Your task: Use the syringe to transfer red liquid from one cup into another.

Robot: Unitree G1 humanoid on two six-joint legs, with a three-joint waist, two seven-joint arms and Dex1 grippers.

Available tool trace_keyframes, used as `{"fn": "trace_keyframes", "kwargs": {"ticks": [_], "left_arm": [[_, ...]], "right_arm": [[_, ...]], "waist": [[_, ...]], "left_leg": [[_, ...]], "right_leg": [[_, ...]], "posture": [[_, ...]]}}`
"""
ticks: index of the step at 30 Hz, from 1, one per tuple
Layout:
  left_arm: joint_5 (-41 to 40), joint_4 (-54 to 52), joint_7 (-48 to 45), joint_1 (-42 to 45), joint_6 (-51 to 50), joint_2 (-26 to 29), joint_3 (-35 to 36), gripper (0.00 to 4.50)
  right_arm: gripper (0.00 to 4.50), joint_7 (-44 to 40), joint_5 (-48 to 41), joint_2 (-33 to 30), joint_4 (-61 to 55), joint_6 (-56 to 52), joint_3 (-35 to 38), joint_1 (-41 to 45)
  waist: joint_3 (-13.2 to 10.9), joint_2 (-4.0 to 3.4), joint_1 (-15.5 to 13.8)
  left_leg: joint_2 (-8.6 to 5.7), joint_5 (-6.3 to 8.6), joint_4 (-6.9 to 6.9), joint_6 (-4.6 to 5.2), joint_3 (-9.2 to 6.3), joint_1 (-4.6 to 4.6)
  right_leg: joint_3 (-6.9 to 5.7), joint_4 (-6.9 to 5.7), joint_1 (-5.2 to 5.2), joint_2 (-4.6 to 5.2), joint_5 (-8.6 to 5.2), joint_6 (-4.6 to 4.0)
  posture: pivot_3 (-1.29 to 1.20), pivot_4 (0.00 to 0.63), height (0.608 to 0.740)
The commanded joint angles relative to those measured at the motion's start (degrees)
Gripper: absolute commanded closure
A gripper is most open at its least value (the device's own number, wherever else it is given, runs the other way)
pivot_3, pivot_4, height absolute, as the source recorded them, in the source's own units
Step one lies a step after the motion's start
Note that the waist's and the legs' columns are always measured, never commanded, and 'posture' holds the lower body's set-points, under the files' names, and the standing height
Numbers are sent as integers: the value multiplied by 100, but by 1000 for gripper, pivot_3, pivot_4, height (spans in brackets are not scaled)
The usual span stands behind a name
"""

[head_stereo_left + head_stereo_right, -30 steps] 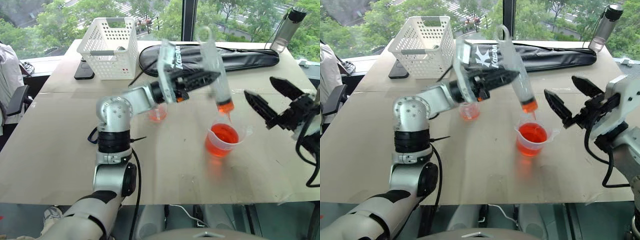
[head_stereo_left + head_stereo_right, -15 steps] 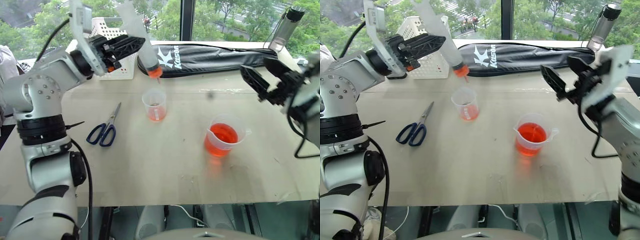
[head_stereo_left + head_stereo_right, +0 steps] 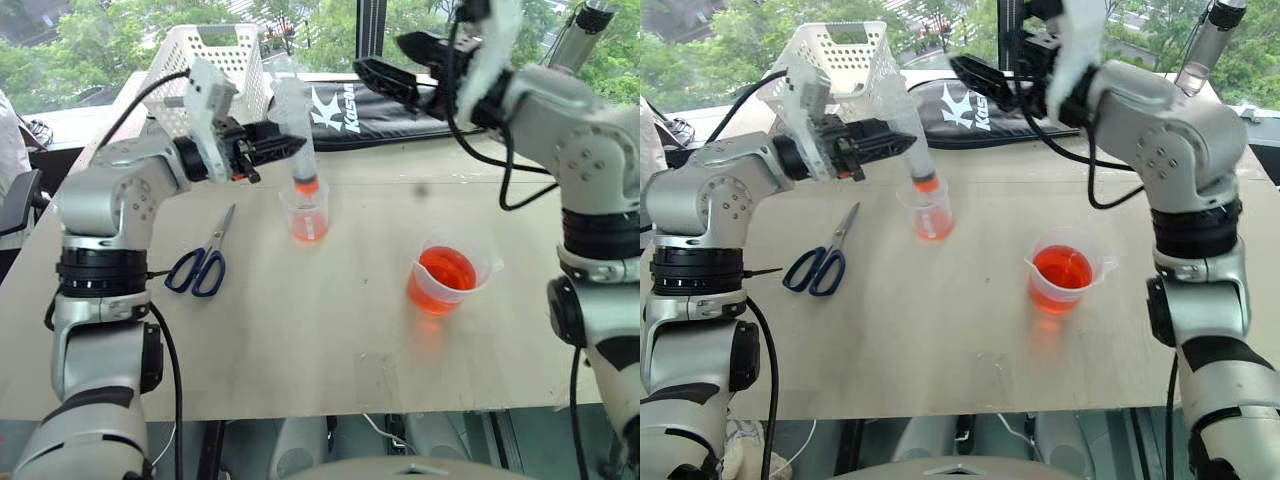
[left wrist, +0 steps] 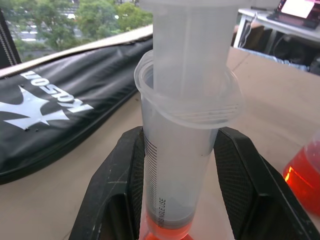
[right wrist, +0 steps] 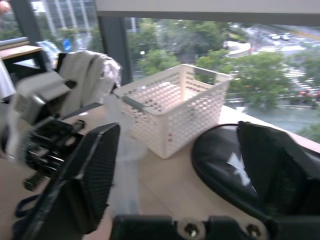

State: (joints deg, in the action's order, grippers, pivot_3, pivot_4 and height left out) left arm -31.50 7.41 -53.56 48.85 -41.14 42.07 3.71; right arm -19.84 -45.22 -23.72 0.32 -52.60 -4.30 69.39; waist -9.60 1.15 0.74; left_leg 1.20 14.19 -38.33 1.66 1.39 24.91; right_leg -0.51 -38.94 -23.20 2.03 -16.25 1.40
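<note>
- Left end effector (image 3: 262, 152) pinches the syringe (image 3: 296, 135) by its barrel, upright, orange tip at the mouth of the small cup (image 3: 307, 211) on the desk (image 3: 330, 340).
- Right end effector (image 3: 398, 63), fingers spread and empty, reaches toward the plunger top.
- Risk: a sideways push on the plunger could swing the tip off the narrow cup and spill red liquid, or tip the light cup over.
- Risk: a fast press could splash over the rim.
- Risk: a sweeping right arm could hit the basket (image 3: 213, 70) behind.
- Count: one syringe, two cups, small one and beaker (image 3: 445, 278), both holding red liquid; one scissors (image 3: 204, 258), one basket, one black bag (image 3: 400, 110).
</note>
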Motion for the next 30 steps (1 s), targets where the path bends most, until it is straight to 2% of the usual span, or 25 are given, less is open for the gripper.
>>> {"fn": "trace_keyframes", "kwargs": {"ticks": [1,3,6,18,21,24,30], "left_arm": [[-23,-258,-72,51,101,15,127,2891],[-54,-305,-70,46,70,-4,147,2891],[-57,-401,-70,-11,60,-4,149,2891],[-78,-693,-29,-173,-7,-9,194,2891],[-64,-715,-19,-190,-7,-2,189,2891],[-48,-740,11,-191,-10,-4,181,2891],[-55,-804,39,-233,-9,-6,174,2891]], "right_arm": [[554,-363,211,195,202,-55,-66,396],[554,-546,371,295,359,-25,-134,495],[1354,-824,581,429,566,15,-225,584],[1354,-1313,1213,941,1210,163,-148,852],[2066,-1344,1315,1001,1310,186,-106,929],[3534,-1368,1481,1031,1320,201,-167,972],[3534,-1403,1820,1086,1252,291,-286,937]], "waist": [[0,0,-2],[0,0,-7],[0,0,-4],[0,0,12],[0,0,8],[0,0,8],[0,0,12]], "left_leg": [[0,0,-1,0,1,0],[-1,0,-3,0,0,-1],[-1,0,-7,1,0,-3],[-1,0,-4,0,3,-5],[-1,0,-4,0,3,-5],[-1,0,-6,0,3,-5],[-1,0,-6,0,3,-6]], "right_leg": [[1,1,0,1,0,0],[0,2,-1,1,0,1],[0,0,-1,1,0,0],[1,-6,-5,0,1,0],[1,-6,-5,0,1,0],[1,-7,-5,0,1,0],[2,-9,-5,0,1,0]], "posture": [[0,150,724],[0,150,724],[0,150,724],[0,150,724],[0,150,724],[0,150,724],[0,150,724]]}}
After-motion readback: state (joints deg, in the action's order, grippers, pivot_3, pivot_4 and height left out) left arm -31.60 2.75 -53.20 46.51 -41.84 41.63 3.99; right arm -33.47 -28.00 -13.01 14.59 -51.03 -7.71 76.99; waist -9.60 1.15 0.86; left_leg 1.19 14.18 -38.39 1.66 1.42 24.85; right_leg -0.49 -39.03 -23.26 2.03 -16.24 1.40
